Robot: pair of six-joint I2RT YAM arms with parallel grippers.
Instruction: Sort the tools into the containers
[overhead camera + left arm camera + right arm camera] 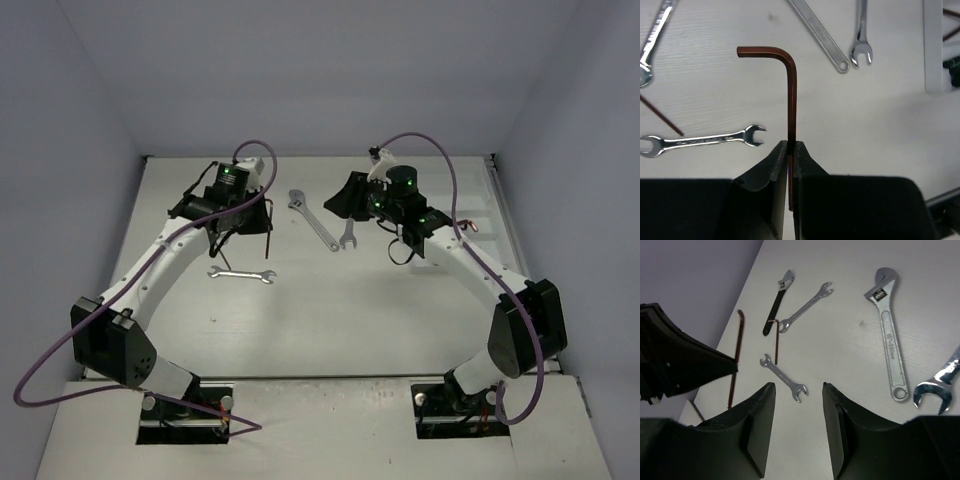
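Top view: the left gripper [235, 222] hangs over the far left of the table [330, 330] and the right gripper [340, 205] is near the middle. An adjustable wrench [312, 220] lies between them, and bare table runs to the near edge

Left wrist: the fingertips are pinched shut on a hex key [791, 90]. Its short leg points left, clear of the open-end wrench [700, 141] and of the tray [934, 50] corner at right

Right wrist: the jaws are partly open, holding nothing, over bare table
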